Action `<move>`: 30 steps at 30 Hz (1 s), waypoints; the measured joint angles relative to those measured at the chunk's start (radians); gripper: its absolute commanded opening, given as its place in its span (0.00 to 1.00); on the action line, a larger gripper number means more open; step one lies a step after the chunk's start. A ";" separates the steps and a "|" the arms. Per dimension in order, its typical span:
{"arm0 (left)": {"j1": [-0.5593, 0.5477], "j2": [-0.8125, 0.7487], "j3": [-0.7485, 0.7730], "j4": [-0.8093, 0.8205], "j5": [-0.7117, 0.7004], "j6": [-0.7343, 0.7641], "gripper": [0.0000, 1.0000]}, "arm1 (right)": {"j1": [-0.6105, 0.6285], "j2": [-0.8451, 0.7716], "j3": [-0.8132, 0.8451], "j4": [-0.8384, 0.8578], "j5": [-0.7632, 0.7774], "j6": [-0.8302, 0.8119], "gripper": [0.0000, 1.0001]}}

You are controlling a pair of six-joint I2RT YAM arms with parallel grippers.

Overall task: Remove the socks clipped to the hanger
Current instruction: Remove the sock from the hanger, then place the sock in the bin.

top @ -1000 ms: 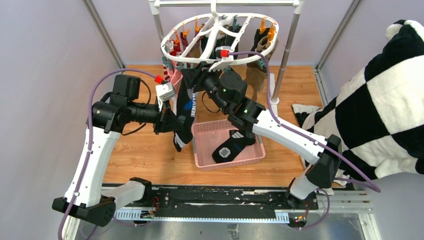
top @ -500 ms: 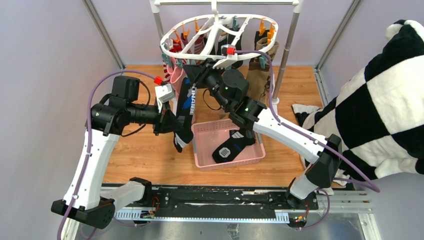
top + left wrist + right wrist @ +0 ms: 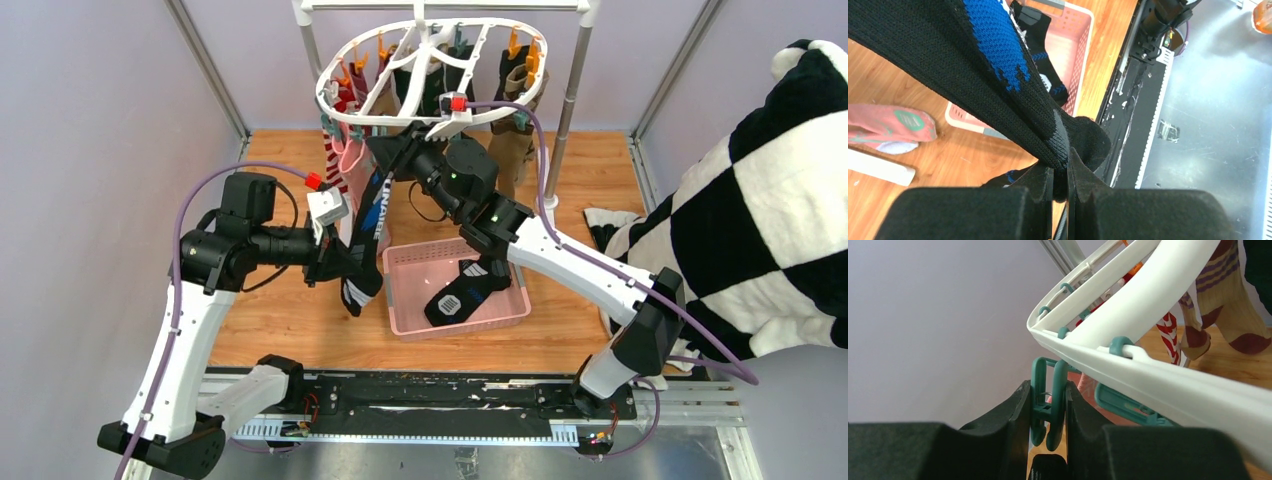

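Socks hang in a ring from a white oval hanger, which hooks onto a grey metal rack at the far side of a wooden tabletop. Among them are a red-and-white striped sock and a beige sock with purple stripes.

One long black sock with blue lettering slants down from the hanger's near rim toward the left arm and is pulled taut. The left end effector is closed tight on the lower end of this sock, and the knit fabric is pinched between its two black fingers. The toe bulges out just past the fingertips.

The right end effector is raised to the hanger's near rim, at the top of the same sock. Its fingers are drawn in against a teal clip, one on each side, squeezing the clip between them. The clip hangs just below the white frame. The right wrist view does not show whether the clip's lower end grips the sock.

A pink slotted basket sits on the tabletop between the two arms, with another black sock lying inside. A large black-and-white checked plush cloth is heaped at the right edge.
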 measured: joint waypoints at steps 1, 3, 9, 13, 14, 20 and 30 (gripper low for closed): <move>0.000 -0.006 -0.007 0.003 -0.004 0.003 0.01 | -0.001 0.000 -0.001 0.000 -0.006 0.000 0.50; 0.000 -0.010 -0.015 0.003 -0.014 0.010 0.01 | -0.004 -0.001 -0.001 0.000 -0.024 0.000 0.76; -0.001 -0.011 -0.036 -0.045 -0.051 0.021 0.01 | -0.022 -0.027 0.002 -0.052 -0.084 -0.034 0.96; -0.001 -0.007 -0.032 -0.058 -0.066 0.029 0.02 | -0.023 -0.098 -0.041 -0.094 -0.116 -0.077 0.98; -0.001 -0.003 -0.028 -0.059 -0.068 0.031 0.02 | -0.023 -0.125 -0.064 -0.099 -0.126 -0.086 0.98; -0.001 0.008 -0.002 -0.058 -0.077 0.037 0.02 | -0.023 -0.287 -0.235 -0.115 -0.246 -0.122 0.98; -0.001 0.002 0.000 -0.059 -0.078 0.040 0.02 | 0.037 -0.398 -0.497 -0.158 -0.449 -0.285 1.00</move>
